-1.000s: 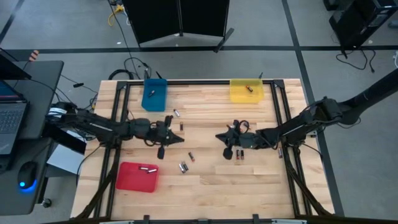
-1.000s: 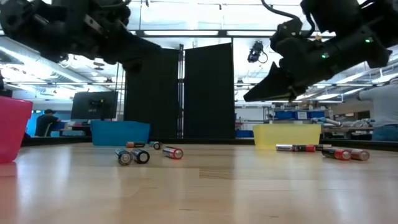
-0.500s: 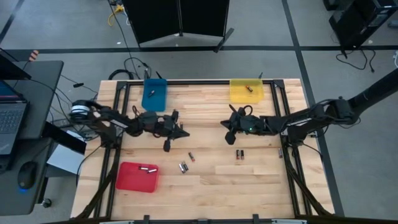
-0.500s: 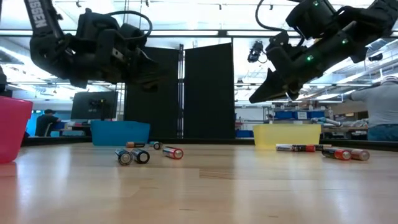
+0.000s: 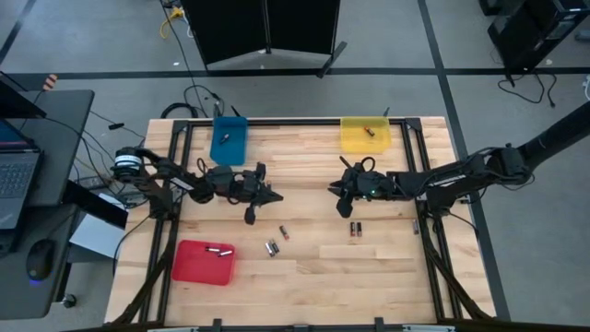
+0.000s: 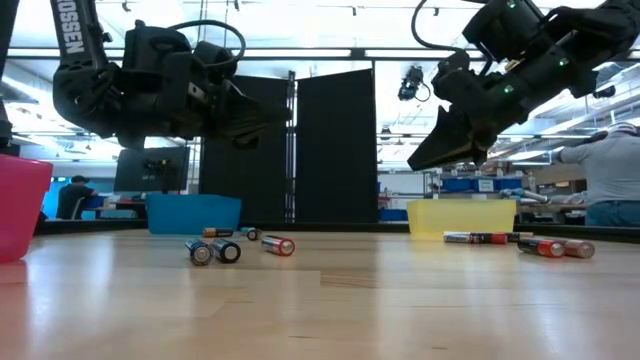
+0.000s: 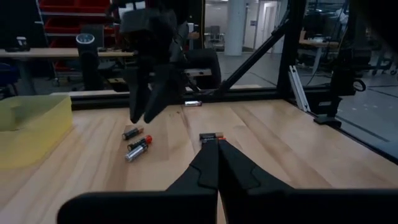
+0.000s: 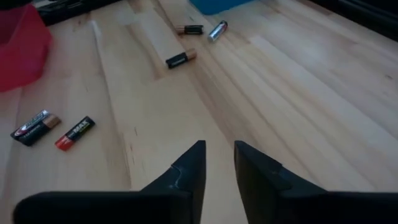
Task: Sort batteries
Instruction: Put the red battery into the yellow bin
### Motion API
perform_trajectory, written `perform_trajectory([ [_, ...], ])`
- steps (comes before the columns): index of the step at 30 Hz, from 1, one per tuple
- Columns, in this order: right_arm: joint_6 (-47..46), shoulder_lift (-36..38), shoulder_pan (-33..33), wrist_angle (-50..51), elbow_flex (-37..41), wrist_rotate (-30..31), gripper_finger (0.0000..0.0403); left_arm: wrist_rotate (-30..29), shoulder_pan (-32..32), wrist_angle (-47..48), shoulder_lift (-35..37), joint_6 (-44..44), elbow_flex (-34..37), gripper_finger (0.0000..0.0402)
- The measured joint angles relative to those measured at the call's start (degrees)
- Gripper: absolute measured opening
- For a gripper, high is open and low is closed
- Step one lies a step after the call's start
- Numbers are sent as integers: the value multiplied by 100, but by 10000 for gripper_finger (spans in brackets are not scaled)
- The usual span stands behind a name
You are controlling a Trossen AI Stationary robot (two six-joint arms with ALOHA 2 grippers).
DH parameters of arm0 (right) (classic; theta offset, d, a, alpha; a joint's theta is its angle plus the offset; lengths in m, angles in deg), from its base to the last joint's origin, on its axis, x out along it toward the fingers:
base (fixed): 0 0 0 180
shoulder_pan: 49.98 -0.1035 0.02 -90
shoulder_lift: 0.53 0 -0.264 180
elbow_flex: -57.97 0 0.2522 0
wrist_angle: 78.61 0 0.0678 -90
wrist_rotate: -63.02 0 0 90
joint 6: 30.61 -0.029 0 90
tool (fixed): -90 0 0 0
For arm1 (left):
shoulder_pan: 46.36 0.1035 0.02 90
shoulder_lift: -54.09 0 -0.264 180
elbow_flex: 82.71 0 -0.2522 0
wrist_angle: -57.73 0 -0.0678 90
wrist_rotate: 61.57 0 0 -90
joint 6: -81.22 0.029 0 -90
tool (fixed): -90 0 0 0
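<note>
Small cylindrical batteries lie loose on the wooden table: two (image 5: 261,168) (image 5: 270,187) near the blue tray (image 5: 230,140), a few (image 5: 272,247) (image 5: 284,232) beside the red tray (image 5: 203,262), a pair (image 5: 354,229) mid-table and one (image 5: 416,224) at the right. Each tray holds a battery, the yellow tray (image 5: 365,135) included. My left gripper (image 5: 275,196) (image 7: 217,142) hovers shut, pointing right. My right gripper (image 5: 341,198) (image 8: 219,149) hovers above the table, fingers narrowly open and nothing between them. The low view shows both grippers (image 6: 280,108) (image 6: 440,158) well above the wood.
A black metal frame (image 5: 175,184) runs along the table's sides and back. The two grippers face each other across a bare strip of table centre. A desk with a laptop (image 5: 18,175) stands left of the table. People show in the room beyond (image 6: 610,170).
My left gripper has moved toward the right and far side, its arm folding and its fingers turning to point right. My right gripper has drawn back toward the far edge, away from the pair of batteries mid-table. No battery has moved.
</note>
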Motion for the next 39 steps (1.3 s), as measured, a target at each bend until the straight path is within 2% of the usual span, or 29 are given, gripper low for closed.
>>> perform_trajectory([
  [5,-75,0,-159,99,-148,2,125,-49,15,-104,2,-73,-4,5],
  [9,-88,0,-334,581,-508,42,138,-49,13,-68,2,-165,-4,5],
  [14,-83,0,-455,2255,-1307,488,143,-49,13,-70,2,-157,-4,5],
  [18,-151,-2,-305,3752,-1944,719,143,-49,13,-48,2,-149,-4,5],
  [21,-230,-1,-58,4667,-2258,679,143,-49,13,-42,2,-141,-4,5],
  [25,-81,-2,330,5403,-2346,187,143,-49,13,-39,2,3,-4,5],
  [32,5,-4,774,5600,-2008,-398,142,-51,11,-25,2,19,-4,6],
  [39,-165,-7,788,5437,-1558,-471,142,-51,11,-18,4,17,-4,6],
])
